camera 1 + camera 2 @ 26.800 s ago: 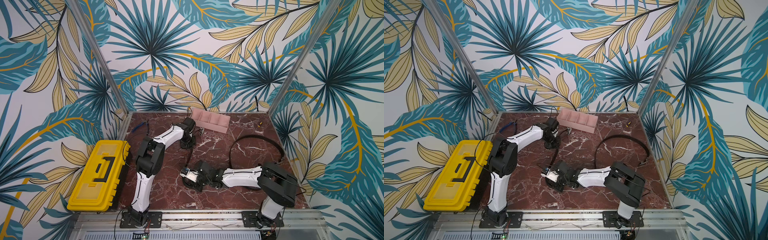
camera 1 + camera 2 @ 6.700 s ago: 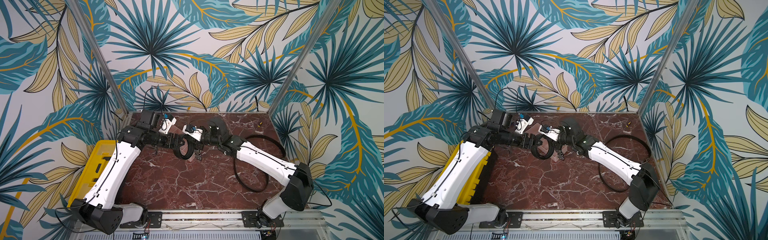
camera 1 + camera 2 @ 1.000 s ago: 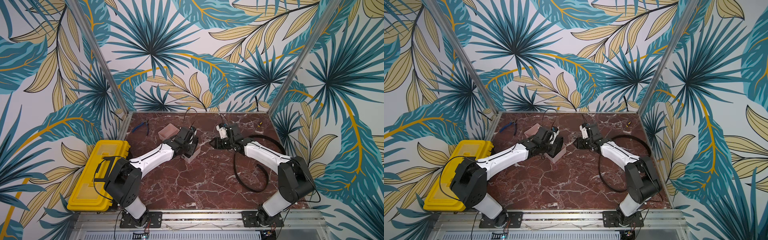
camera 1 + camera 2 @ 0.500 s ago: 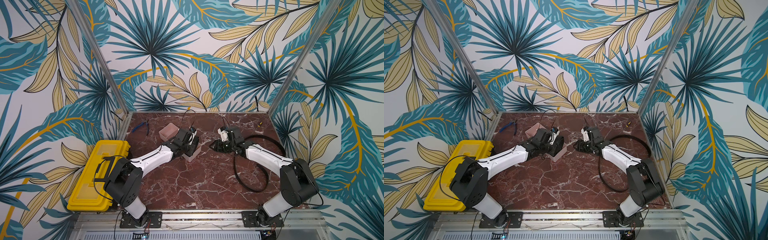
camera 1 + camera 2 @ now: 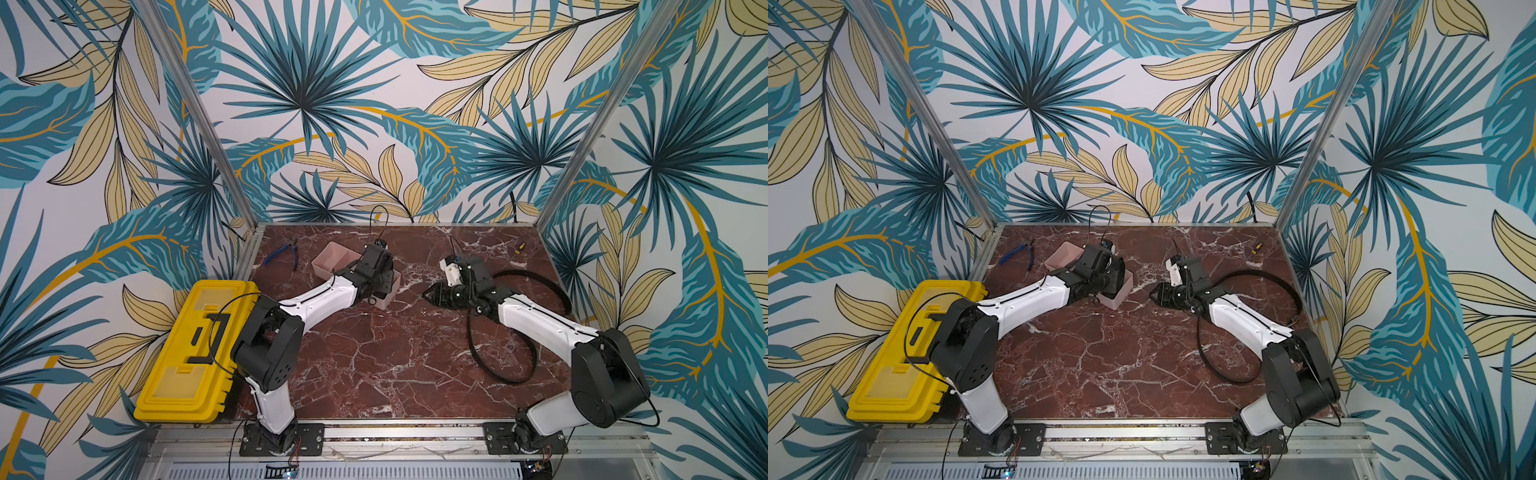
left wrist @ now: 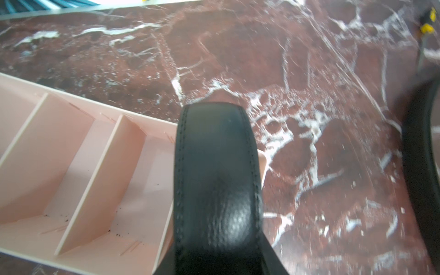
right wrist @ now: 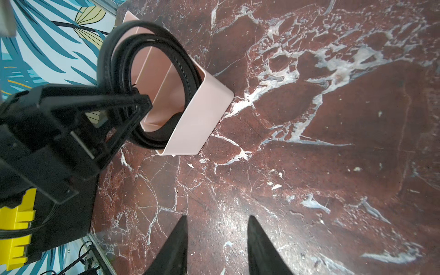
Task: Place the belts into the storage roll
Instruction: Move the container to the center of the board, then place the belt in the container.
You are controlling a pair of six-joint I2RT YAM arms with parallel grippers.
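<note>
One belt (image 7: 106, 57), coiled, pinched upright by left gripper (image 7: 135, 112) to fit tray (image 7: 200, 119) end cell; right gripper (image 7: 216, 238) fingers spread, empty, at tray's 3 o'clock.

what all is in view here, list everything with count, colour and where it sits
coiled belt: one, black, partly down in the tray's end compartment
loose belt: one, black, looped on the table's right side
divided tray: one, pale pink, back of table, left of centre
toolbox: one, yellow, beside the table's left edge
pliers: one, blue-handled, back left
small tool: one, yellow and black, back right
table: one, red-brown marble
left gripper: one, black, gripping the coiled belt
right gripper: one, black, open, empty, over bare table
</note>
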